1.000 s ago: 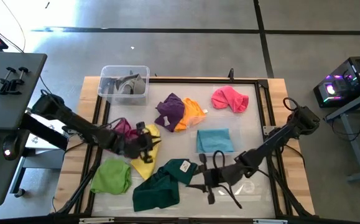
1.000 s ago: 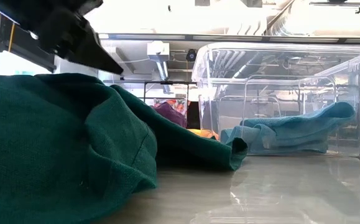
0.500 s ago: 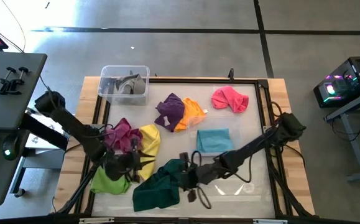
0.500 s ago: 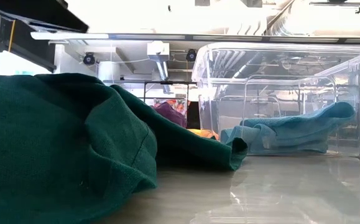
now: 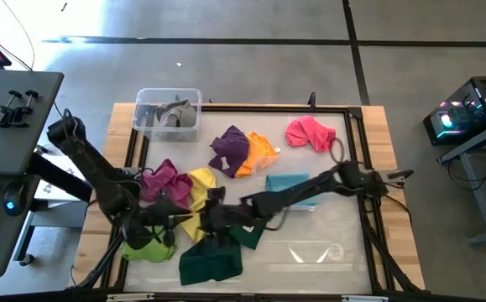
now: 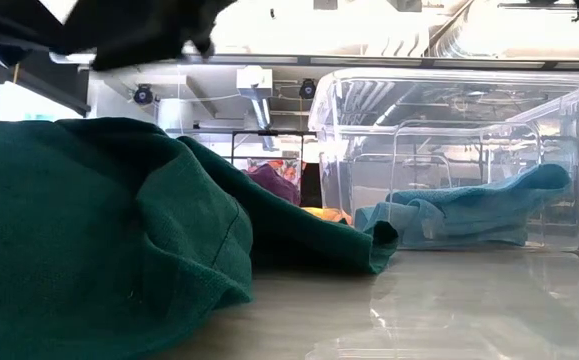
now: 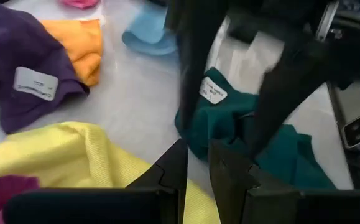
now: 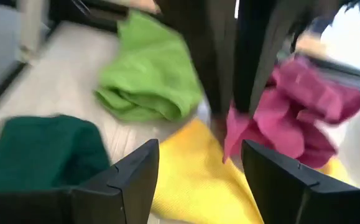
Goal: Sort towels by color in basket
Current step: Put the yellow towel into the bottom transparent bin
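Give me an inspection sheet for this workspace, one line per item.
Surface: glossy table in a wooden frame.
Job's things: grey towel in the clear bin; purple, orange, pink, blue, magenta, yellow, lime and dark green towels loose on the table.
Clutter: nothing seen.
Grippers: left gripper nearly shut, empty; right gripper open above the yellow towel.
Cables: one loop near the pink towel.
Surroundings: desk, lit computer case.
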{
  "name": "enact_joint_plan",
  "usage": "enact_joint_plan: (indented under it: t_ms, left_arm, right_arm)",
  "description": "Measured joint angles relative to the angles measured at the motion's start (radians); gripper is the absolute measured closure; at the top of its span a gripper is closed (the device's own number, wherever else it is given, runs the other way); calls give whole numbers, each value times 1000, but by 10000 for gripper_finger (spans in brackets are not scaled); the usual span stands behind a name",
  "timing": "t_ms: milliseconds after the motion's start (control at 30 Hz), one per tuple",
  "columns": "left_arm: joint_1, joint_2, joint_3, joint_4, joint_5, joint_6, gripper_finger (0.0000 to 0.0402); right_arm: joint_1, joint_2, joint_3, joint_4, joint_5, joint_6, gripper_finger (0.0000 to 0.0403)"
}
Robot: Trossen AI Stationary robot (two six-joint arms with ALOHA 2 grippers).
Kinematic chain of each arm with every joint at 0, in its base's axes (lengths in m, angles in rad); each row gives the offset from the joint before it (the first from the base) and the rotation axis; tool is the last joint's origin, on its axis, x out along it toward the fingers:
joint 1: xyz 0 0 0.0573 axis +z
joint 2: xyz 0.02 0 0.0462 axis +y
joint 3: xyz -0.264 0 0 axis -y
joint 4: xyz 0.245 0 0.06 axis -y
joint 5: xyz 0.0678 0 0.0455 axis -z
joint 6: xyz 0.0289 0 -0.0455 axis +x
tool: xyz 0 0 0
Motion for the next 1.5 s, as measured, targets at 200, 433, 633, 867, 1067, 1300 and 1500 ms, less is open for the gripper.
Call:
enact_joint_plan:
  t_ms: [200,433,633,867,1067,1300,1500]
  left_arm:
    - [-71,-45,1,-123,-101,-103,351]
    - [-94,-18,1,-165,-151,-156,351]
    - [-94,-3,1,-164,-179,-140,351]
    - [-128,-6,1,-153,-148,-144,351]
    - [-224,-6,0,-124,-160,-166,351]
    - [-292,9,0,-127,-293,-151,351]
    - [-295,72,0,-125,-336,-139,351]
  right_arm:
    - [-54,189,187,-130,-38,63,178]
    - [-117,297,221,-181,-81,140,188]
    - [-127,308,213,-206,-86,172,285]
    - [-103,284,206,-209,-25,101,383]
    - [-23,119,204,-350,180,31,393]
    - [137,-79,203,-428,417,-78,390]
    - [245,-284,210,-598,542,-101,394]
